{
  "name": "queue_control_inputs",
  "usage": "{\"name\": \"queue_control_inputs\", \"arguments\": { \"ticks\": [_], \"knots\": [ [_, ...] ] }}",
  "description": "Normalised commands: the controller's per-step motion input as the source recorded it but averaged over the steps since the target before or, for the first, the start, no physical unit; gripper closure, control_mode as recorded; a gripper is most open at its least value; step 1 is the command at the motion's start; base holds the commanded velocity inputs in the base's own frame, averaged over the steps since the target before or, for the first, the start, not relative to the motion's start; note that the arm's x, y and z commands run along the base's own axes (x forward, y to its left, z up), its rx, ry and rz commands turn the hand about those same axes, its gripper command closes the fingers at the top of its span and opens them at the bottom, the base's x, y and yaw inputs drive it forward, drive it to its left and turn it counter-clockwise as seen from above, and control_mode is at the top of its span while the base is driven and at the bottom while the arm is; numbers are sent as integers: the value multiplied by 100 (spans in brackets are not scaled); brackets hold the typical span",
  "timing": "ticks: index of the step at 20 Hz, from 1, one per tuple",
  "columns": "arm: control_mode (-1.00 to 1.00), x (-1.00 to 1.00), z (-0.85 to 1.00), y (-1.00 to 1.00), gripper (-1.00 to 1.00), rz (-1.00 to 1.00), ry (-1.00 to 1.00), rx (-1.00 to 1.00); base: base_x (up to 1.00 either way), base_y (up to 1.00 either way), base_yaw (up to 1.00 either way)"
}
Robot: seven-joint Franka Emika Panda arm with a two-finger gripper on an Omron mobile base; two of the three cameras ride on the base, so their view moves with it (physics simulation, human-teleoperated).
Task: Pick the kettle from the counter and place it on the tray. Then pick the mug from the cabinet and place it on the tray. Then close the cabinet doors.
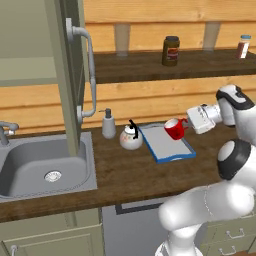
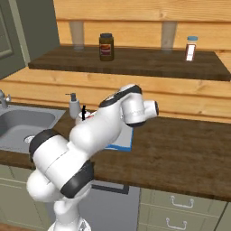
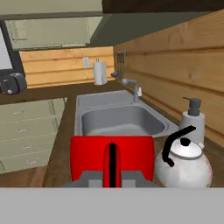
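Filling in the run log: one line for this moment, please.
hand: shut on mug | mug: held above tray | kettle: on counter, off tray | cabinet door: open

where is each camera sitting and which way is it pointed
Left base view: behind the arm on its left, looking forward and down at the counter; the arm rises lower right, tool holding the mug over the tray.
Right base view: behind on the right; the arm rises lower left, covering most of the tray.
Hand view: on the hand, looking along the tool past the mug toward the sink.
All three share the kettle.
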Motion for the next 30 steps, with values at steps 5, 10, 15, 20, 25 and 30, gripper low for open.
{"name": "queue_control_inputs", "arguments": {
  "ticks": [5,10,15,20,25,30],
  "knots": [
    [-100,50,-23,-14,100,0,-3,5,0,0,0],
    [-100,57,-24,-1,100,0,0,11,0,0,0],
    [-100,55,-23,-3,100,0,0,7,0,0,0],
    [-100,41,-31,-4,100,0,0,2,0,0,0],
    [-100,38,-19,1,100,0,0,13,0,0,0],
    [-100,44,0,2,100,0,0,31,0,0,0]
  ]
}}
